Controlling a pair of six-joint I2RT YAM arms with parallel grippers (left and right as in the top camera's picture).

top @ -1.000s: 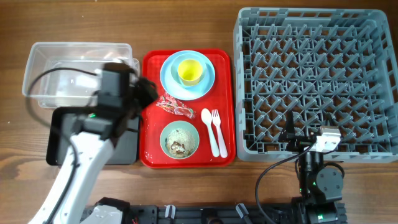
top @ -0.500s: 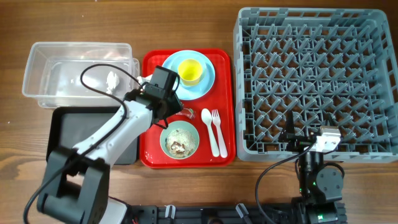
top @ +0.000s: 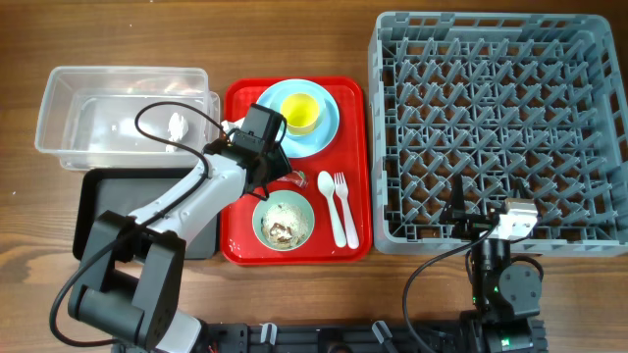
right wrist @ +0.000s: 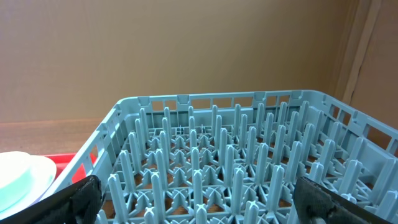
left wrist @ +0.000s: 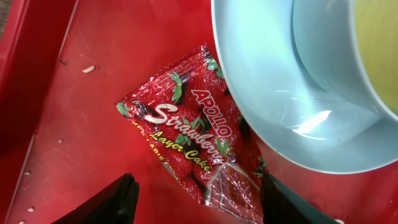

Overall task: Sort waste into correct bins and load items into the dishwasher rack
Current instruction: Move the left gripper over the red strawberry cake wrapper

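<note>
Glossy crinkled wrapper (left wrist: 193, 152), smooth glossy plate (left wrist: 267, 93)

In the overhead view the left arm (top: 196, 191) covers most of the red wrapper (top: 296, 179). In the left wrist view the picture's edge cuts off the light-blue plate (left wrist: 267, 93) and the yellow cup (left wrist: 379, 43).

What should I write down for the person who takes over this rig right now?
Left claw: open, low over the red wrapper on the red tray, not gripping.
Right claw: open, by the rack.
Done: tissue in the clear tub.
To do: wrapper, rice scraps in the green bowl; then plate, blue bowl, cup, spoon, fork into the rack.
</note>
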